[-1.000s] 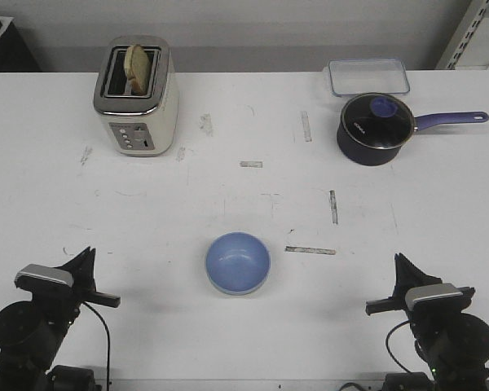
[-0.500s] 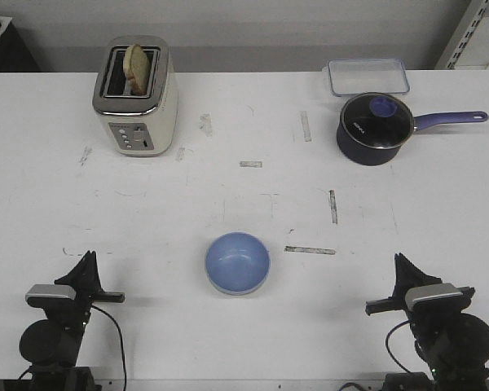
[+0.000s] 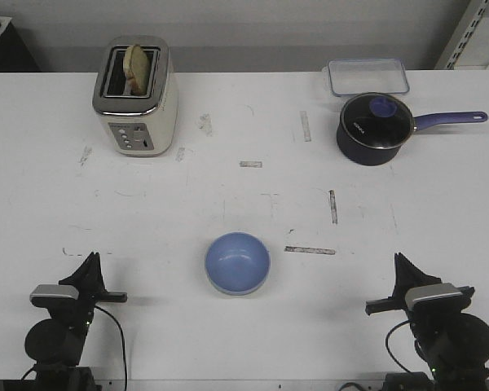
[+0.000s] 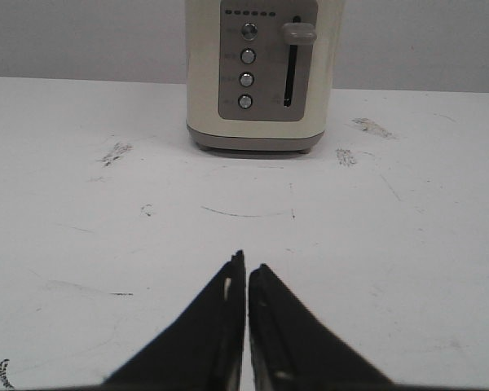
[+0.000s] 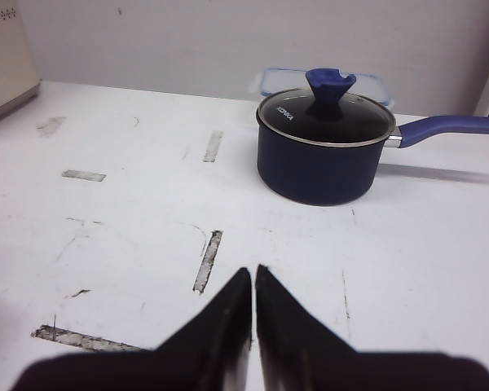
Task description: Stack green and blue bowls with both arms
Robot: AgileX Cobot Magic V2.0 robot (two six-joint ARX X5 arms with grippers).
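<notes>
Judging from the front view, you have the stacking done: the blue bowl (image 3: 238, 261) sits near the front middle of the worktop (image 3: 244, 204), and a pale rim peeking out under its near edge looks like the green bowl (image 3: 228, 289) nested beneath it, though too little shows for you to be sure. Neither wrist view catches the bowls at all.

Your left pincer (image 3: 90, 264) is parked low at the near left corner, well apart from the bowls, its jaws pressed together on nothing; the left wrist view shows the tips (image 4: 246, 277) meeting with only a hairline between them. Your right pincer (image 3: 402, 265) is parked at the near right corner in the same state, closed and empty, tips (image 5: 253, 281) together.

What may be left is only to confirm the nest is seated evenly.

Around you: a toaster (image 3: 137, 96) with a slice of bread (image 3: 136, 63) at the far left, a navy saucepan (image 3: 376, 126) with a glass lid and a clear container (image 3: 367, 76) at the far right. All stand well apart from the bowls, so nothing blocks either arm.
</notes>
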